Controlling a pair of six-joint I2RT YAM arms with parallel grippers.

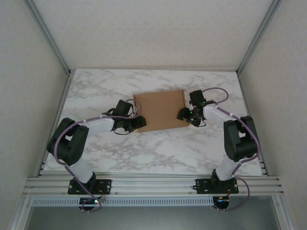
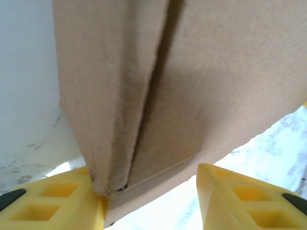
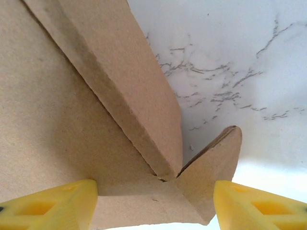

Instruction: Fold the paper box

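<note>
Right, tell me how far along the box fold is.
Done: from above, the box lies on the table as a near-flat rectangle, and its right side wall looks folded up. In hand: the left gripper and right gripper, both open, straddle its near corners. Left to do: a small tab sticks out untucked at the right corner, and the left side flap shows a gap against the main panel.

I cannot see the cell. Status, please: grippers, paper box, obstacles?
Left gripper open at near left corner of paper box. Right gripper open at right corner flap. Box on table, flaps partly folded. No obstacle seen.
</note>
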